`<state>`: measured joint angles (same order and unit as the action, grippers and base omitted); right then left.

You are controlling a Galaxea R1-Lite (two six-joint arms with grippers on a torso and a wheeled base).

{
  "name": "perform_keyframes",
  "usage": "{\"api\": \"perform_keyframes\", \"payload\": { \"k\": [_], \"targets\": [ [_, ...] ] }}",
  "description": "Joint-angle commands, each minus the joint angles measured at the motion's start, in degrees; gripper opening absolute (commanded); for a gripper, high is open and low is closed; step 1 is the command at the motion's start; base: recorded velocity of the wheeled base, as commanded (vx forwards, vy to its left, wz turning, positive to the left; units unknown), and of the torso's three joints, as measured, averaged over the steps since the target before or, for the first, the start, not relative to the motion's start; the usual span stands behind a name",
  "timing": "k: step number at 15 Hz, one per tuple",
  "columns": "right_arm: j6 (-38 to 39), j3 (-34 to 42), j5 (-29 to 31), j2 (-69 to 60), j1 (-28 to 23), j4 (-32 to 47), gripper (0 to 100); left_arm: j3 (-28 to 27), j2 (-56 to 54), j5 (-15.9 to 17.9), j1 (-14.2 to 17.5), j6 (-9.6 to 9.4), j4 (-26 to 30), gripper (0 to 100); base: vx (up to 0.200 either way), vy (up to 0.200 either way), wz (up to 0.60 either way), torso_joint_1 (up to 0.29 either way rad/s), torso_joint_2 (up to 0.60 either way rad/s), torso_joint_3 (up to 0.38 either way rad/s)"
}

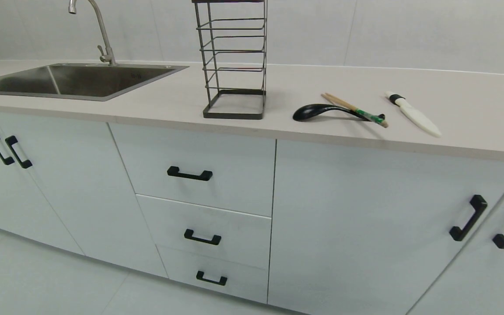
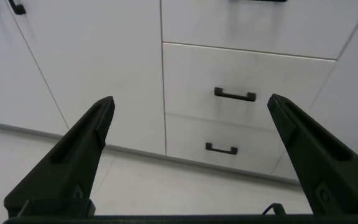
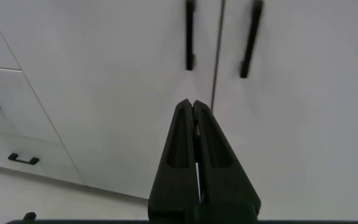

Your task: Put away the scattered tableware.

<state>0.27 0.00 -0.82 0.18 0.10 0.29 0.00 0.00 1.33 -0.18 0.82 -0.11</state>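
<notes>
On the bench (image 1: pixel 155 103), seen from the head, the scattered tableware lies loose toward the right end. A black spoon (image 1: pixel 317 112) has a pair of chopsticks (image 1: pixel 352 108) lying across its handle, and what looks like a white knife (image 1: pixel 414 114) rests near them, not touching. An empty wire rack (image 1: pixel 233 61) stands upright between them and the sink (image 1: pixel 77 81). It is close enough to be their home, though the drawers (image 1: pixel 199 175) below could serve as well; I cannot tell which is meant.

From the left wrist, the left jaws are spread wide and hold nothing. They sit low before the drawers, probably readied for a drawer handle (image 2: pixel 235 95) or a first pick.

From the right wrist, the right jaws are pressed together and empty. They face two cabinet door handles (image 3: pixel 190 34), well apart from the tableware up on the bench.
</notes>
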Motion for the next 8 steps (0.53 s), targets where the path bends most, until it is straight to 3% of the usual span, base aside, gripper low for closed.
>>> {"api": "perform_keyframes", "payload": {
  "k": [1,8],
  "targets": [
    [0.00,0.00,-0.06,0.08,0.08,0.06,0,0.00,0.00,-0.01,0.09,0.06,-0.07,100,0.000,0.000,0.00,0.000,0.00,0.000],
    [0.00,0.00,-0.06,0.17,0.08,0.06,0,0.00,0.00,0.08,0.09,-0.64,-0.07,100,0.000,0.000,0.00,0.000,0.00,0.000]
  ]
}}
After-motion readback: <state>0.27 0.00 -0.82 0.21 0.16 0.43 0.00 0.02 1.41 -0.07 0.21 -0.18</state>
